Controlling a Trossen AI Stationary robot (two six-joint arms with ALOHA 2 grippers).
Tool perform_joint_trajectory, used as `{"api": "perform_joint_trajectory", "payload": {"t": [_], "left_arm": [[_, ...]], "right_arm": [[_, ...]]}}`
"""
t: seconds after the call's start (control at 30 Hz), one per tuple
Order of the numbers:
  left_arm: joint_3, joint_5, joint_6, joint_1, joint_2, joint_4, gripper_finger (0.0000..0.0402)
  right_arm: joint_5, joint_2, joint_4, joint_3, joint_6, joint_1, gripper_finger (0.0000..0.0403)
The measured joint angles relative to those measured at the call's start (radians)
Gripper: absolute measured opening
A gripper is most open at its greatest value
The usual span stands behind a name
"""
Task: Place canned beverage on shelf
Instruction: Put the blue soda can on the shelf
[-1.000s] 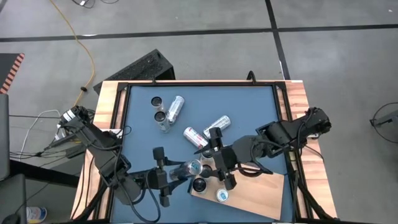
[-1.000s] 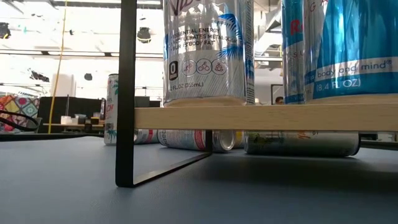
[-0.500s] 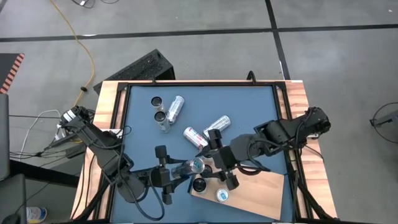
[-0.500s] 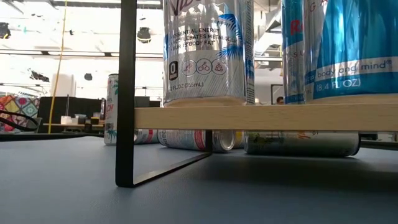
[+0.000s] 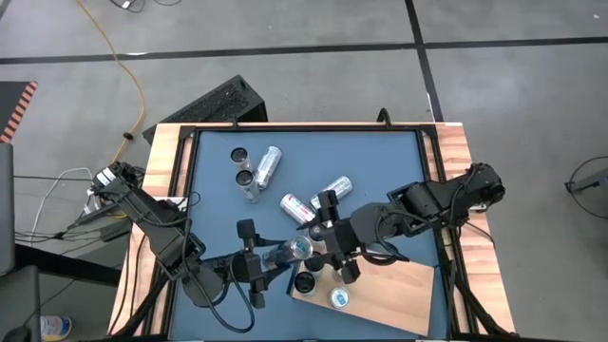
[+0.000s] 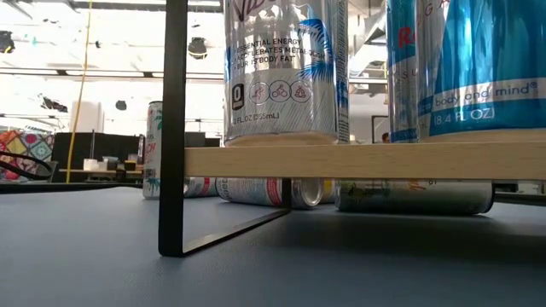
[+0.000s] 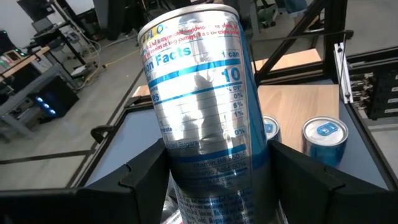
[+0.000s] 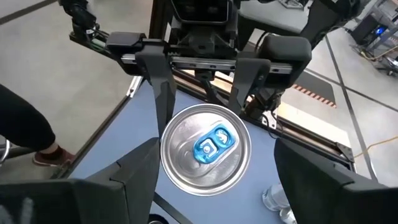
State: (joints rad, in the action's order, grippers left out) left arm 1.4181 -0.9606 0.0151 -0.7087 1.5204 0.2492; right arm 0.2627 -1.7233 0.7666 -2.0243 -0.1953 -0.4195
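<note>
Held can (image 7: 202, 112): a silver can with blue print is clamped between the two fingers of the left gripper (image 5: 264, 269); its long axis is seen running straight out from the gripper, with the blue-tabbed top end pointed away from the left wrist and toward the right gripper.
Can position: in the high view the can (image 5: 296, 251) is seen just off the near-left corner of the shelf (image 5: 394, 294), between the two grippers and above the blue-grey tabletop (image 5: 380, 161).
Left gripper: its fingers are pressed against opposite sides of the can's lower body, as shown in the left wrist view.
Right gripper (image 5: 334, 237): its fingers are spread wide, one on either side of the can's top (image 8: 205, 149); no contact with the can can be made out.
Shelf: a light-brown wooden board raised on a black frame, as seen from the low view (image 6: 358, 160); it is set at the near right of the table.
Cans on the shelf: two upright cans with blue tabs (image 7: 323, 140) are seen standing on the board beyond the held can.
Loose cans: several cans lie on their sides on the tabletop (image 5: 268, 166), and two stand upright near them (image 5: 238, 154).
Person: a dark trouser leg and a shoe (image 8: 46, 155) are seen beside the table in the right wrist view.
</note>
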Motion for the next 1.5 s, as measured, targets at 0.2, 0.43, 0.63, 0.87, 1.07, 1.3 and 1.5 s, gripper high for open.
{"api": "perform_joint_trajectory", "payload": {"t": [0.2,0.43,0.63,0.87,1.07,1.3,1.5], "left_arm": [[0.0,0.008,0.0,0.009,0.0,0.002,0.0227],[0.0,0.015,0.018,0.017,0.001,0.01,0.0227],[0.0,0.018,0.01,0.017,0.001,0.03,0.0227],[0.0,0.016,-0.051,0.017,0.002,0.107,0.0227],[0.0,0.024,-0.062,0.017,0.002,0.128,0.0227],[0.0,0.055,-0.116,0.018,0.002,0.179,0.0227],[0.0,0.084,-0.108,0.022,0.002,0.155,0.0227]], "right_arm": [[-0.003,0.0,0.003,0.0,0.02,0.001,0.0297],[-0.036,-0.06,0.022,0.001,0.049,0.012,0.0297],[-0.042,-0.09,0.015,0.0,0.032,0.025,0.0297],[-0.028,-0.078,0.018,0.0,0.037,0.021,0.0297],[-0.028,-0.077,0.027,0.0,0.041,0.013,0.0297],[-0.026,-0.077,0.05,-0.001,0.08,0.008,0.027],[-0.027,-0.077,0.052,-0.001,0.086,0.008,0.0235]]}}
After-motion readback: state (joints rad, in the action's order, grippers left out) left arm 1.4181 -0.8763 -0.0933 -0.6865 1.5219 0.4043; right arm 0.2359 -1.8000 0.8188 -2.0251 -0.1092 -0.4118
